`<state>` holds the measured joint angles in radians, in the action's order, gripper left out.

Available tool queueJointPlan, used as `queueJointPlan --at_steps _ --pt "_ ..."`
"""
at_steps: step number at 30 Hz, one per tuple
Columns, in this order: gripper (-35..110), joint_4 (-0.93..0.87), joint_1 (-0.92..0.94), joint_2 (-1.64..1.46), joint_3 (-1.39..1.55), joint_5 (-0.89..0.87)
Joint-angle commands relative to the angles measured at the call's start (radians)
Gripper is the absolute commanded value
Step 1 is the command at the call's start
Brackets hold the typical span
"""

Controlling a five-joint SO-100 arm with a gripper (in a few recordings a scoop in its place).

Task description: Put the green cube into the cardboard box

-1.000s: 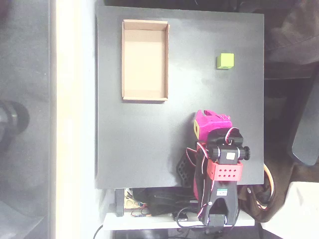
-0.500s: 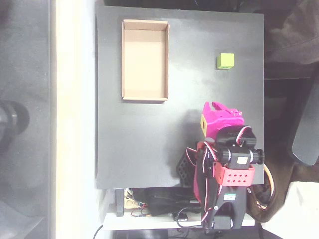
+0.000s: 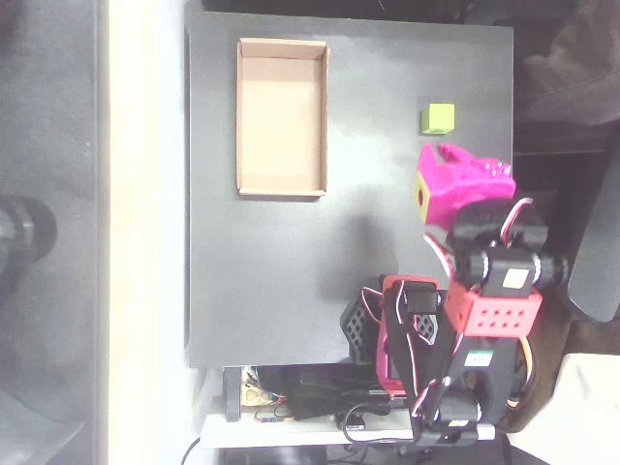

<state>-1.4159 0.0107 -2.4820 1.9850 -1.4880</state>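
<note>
In the overhead view the small lime green cube [image 3: 438, 118] sits alone on the right part of the black table [image 3: 281, 271]. The tan cardboard box [image 3: 282, 116] lies open at the upper left, its long side running up the picture, with nothing inside. My magenta gripper [image 3: 448, 155] hovers just below the cube and slightly to its right, a small gap away and not touching it. A yellow square patch marks the gripper's left side. From above I cannot make out how the jaws stand.
The red and black arm base [image 3: 426, 329] with its cables stands at the table's lower right edge. A wide stretch of bare table lies between cube and box. The table's right edge runs close beside the gripper.
The gripper has swung up and to the right, from the lower middle of the table toward the cube. Cube and box have not moved.
</note>
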Motion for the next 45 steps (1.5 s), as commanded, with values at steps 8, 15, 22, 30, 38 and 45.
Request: queueJointPlan --at_steps 8,15,22,30,38,45 --pt "4 -0.002 0.087 0.281 -0.316 -0.006" --pt "4 0.002 0.173 0.433 -0.431 -0.005" --pt "10 0.002 0.224 0.584 -0.549 -0.005" --pt "27 0.003 0.225 0.692 -0.591 -0.005" --pt "34 0.005 0.224 0.784 -0.592 -0.005" --pt "42 0.057 0.212 0.874 -0.592 -0.005"
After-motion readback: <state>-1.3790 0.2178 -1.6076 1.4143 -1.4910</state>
